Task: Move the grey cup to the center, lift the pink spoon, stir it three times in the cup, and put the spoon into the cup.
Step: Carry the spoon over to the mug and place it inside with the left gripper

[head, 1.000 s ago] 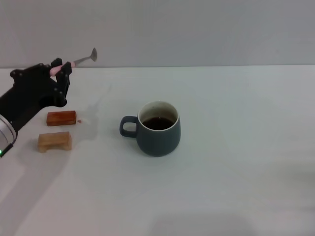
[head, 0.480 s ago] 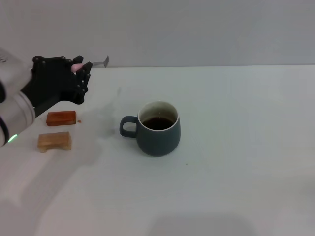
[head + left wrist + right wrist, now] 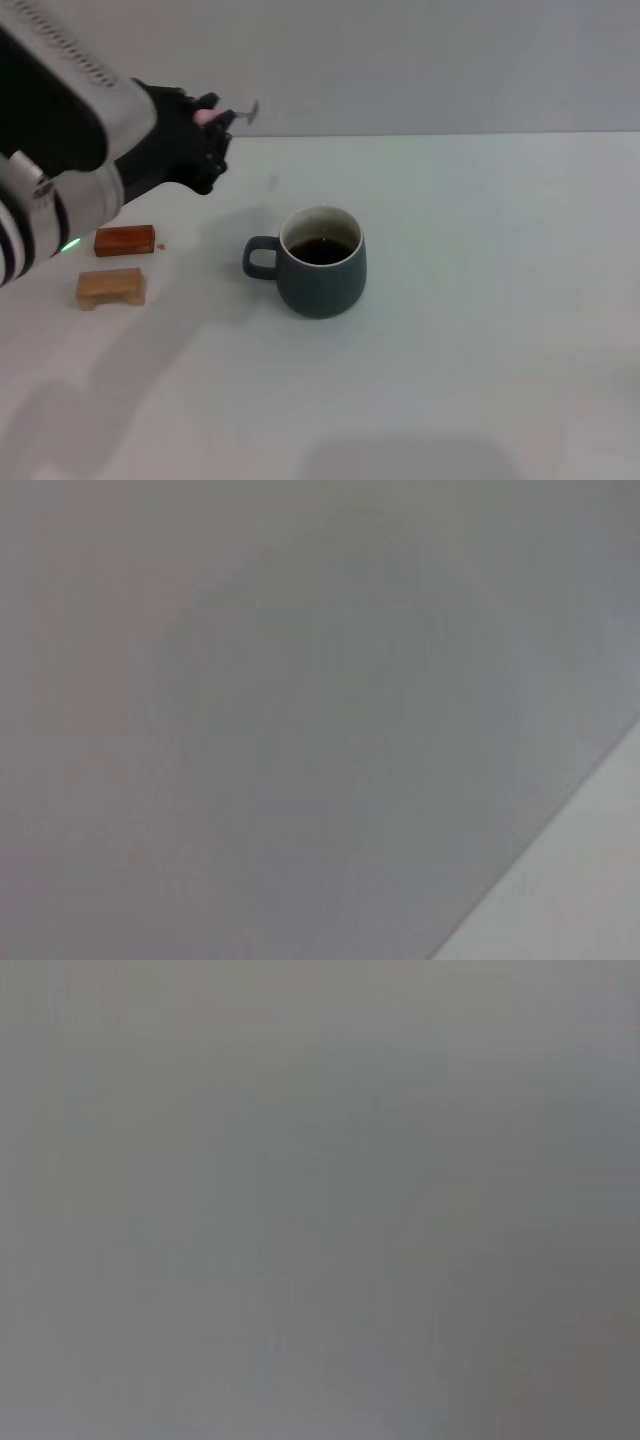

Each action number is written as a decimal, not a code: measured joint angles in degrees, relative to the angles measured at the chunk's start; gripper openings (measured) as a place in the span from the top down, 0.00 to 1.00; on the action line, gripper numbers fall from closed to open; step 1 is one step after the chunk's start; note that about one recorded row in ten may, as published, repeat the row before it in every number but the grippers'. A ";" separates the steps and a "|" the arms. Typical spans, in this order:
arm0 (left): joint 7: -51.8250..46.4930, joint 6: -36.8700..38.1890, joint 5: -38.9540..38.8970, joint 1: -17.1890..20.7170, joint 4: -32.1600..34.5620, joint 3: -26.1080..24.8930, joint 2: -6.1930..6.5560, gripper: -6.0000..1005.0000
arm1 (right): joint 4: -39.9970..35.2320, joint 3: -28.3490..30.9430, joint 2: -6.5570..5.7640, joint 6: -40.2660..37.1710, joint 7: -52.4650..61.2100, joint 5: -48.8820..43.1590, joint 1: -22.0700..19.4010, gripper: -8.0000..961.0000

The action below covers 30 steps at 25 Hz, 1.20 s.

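Head view: left gripper raised above the worktop's far-left part, clamped on the pink spoon, bowl pointing right. Grey cup sits mid-worktop, dark liquid inside, handle left. Two wooden blocks near the left edge. Carry step, I judge; next needs the bowl tipped down over the cup's mouth. Left wrist view: grey wall, worktop's pale edge across the lower right corner. Right wrist view: blank grey, nothing readable; right gripper unseen.

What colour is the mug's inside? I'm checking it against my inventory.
Pale cream, above dark liquid, in the grey cup; the head view shows it best.
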 joint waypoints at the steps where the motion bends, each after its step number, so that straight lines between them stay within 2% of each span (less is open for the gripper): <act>1: 2.35 -1.32 -1.54 -0.34 -0.06 -0.80 -0.78 0.85 | -0.06 0.01 0.00 0.04 0.00 0.00 0.11 0.99; 2: 2.35 -1.32 -1.54 -0.34 -0.06 -0.80 -0.78 0.85 | -0.12 0.02 0.00 0.08 0.01 0.00 0.19 0.99; 4: 11.96 -5.86 -6.47 -0.65 -0.27 -5.46 -5.19 0.85 | -0.21 0.03 -0.01 0.55 0.03 0.00 0.57 0.99; 5: 14.37 -7.38 -7.82 -0.83 -0.47 -6.84 -6.20 0.85 | -0.21 0.04 -0.04 0.69 0.04 0.00 0.69 0.99; 6: 14.37 -7.38 -7.82 -0.83 -0.47 -6.84 -6.20 0.85 | -0.21 0.04 -0.04 0.69 0.04 0.00 0.69 0.99; 7: 17.08 -9.20 -9.65 -1.11 -0.64 -8.45 -7.21 0.85 | -0.21 0.05 -0.07 0.79 0.04 0.00 0.80 0.99; 8: 18.97 -10.45 -11.20 -1.36 -0.78 -9.57 -7.62 0.85 | -0.21 0.06 -0.09 0.87 0.05 0.00 0.86 0.99; 11: 21.83 -12.82 -15.09 -1.99 -1.32 -11.51 -7.62 0.85 | -0.19 0.06 -0.10 1.21 0.05 -0.01 1.01 0.99; 18: 23.56 -19.16 -15.43 -1.30 -4.60 -13.50 -7.71 0.85 | -0.95 0.30 -0.07 1.68 -0.21 1.16 0.93 0.99; 24: 25.99 -23.11 -15.70 -1.23 -5.84 -13.59 -7.87 0.85 | -3.25 0.34 -0.17 1.42 -0.38 6.87 1.07 0.99; 30: 25.90 -26.23 -15.82 -1.11 -6.89 -12.82 -7.91 0.85 | -4.21 1.11 -0.18 1.38 -0.39 8.66 1.18 0.99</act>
